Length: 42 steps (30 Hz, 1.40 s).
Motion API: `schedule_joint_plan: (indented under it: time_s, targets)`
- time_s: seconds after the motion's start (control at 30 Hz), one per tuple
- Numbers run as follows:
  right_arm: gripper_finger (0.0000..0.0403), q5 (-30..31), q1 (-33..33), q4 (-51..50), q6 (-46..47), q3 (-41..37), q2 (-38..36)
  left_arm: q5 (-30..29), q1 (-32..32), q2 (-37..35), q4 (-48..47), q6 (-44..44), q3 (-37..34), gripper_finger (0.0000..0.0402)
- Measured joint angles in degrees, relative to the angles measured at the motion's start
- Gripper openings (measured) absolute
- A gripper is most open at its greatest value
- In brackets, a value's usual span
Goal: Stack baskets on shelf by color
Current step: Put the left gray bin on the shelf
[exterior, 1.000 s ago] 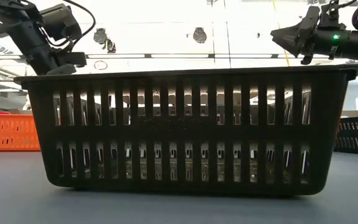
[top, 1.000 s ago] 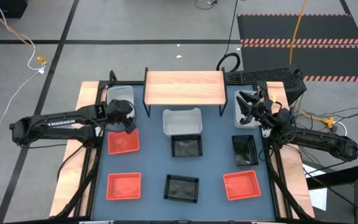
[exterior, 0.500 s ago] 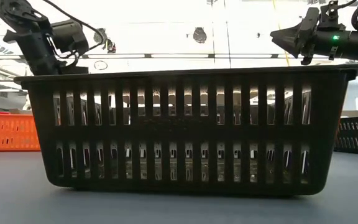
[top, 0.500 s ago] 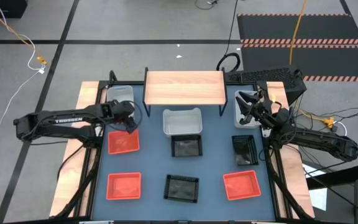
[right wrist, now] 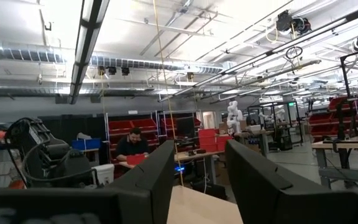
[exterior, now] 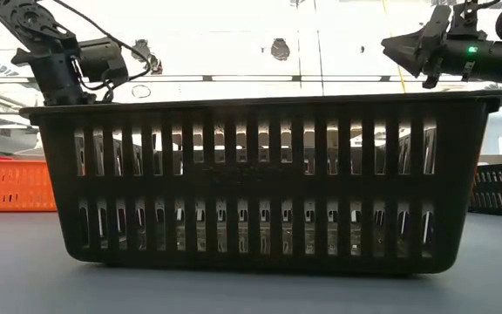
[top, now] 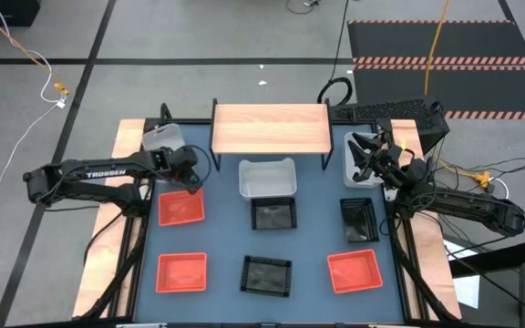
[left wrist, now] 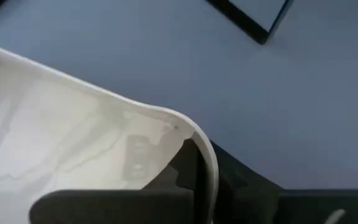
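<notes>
My left gripper point(top: 172, 152) is shut on the white basket point(top: 160, 137) at the table's far left corner, left of the shelf point(top: 270, 128). My right gripper point(top: 365, 153) hangs open above another white basket point(top: 361, 166) at the far right, touching nothing. A third white basket point(top: 267, 178) stands on its base in front of the shelf. Three black baskets point(top: 273, 215) point(top: 358, 219) point(top: 267, 275) and three red ones point(top: 181, 208) point(top: 181, 272) point(top: 354, 271) stand on the blue table top. My left gripper has the white basket's rim point(left wrist: 205, 163) beside a rounded corner, at the basket's near right. One finger point(left wrist: 182, 165) is inside the basket and the other point(left wrist: 244, 183) outside, with the wall between them. The fingers come slanting down from the near side.
The nearest black basket point(exterior: 260, 179) fills the low view and hides the table behind it. The shelf's board is bare. A large black crate stands at the far right behind the table. A man sits in the room beyond in the right wrist view.
My left gripper has gone down a little and has shut on the white basket's rim. That basket has shifted a little toward the table's left edge.
</notes>
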Motion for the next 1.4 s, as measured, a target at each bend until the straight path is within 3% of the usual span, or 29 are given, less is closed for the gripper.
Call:
schedule_joint_plan:
  time_s: [0.2,0.4,0.73,0.83,1.23,1.4]
  targets:
    - [0.0139,0.00,0.00,0.57,0.94,0.00,-0.03,-3.66,-0.01,-0.04,-4.44,-1.93,3.03,0.0009]
    - [0.0139,-1.94,0.02,1.79,0.85,0.00,-0.04,-6.65,-0.37,-0.06,-13.34,-1.02,12.72,0.0010]
    - [0.0139,-2.87,0.02,2.05,0.86,0.00,0.55,-9.41,-0.89,1.81,-19.16,9.14,29.86,0.0004]
    - [0.0139,-2.84,0.02,2.06,0.83,0.00,1.37,-11.74,-0.44,4.32,-21.40,11.99,36.35,0.0004]
    - [0.0139,-2.60,0.00,2.83,-0.60,0.00,2.37,-11.82,0.62,20.08,-23.58,24.54,61.69,0.0003]
    - [0.0139,-2.58,0.00,3.50,-0.49,0.00,2.36,-10.00,-0.08,25.43,-20.48,25.85,67.72,0.0002]
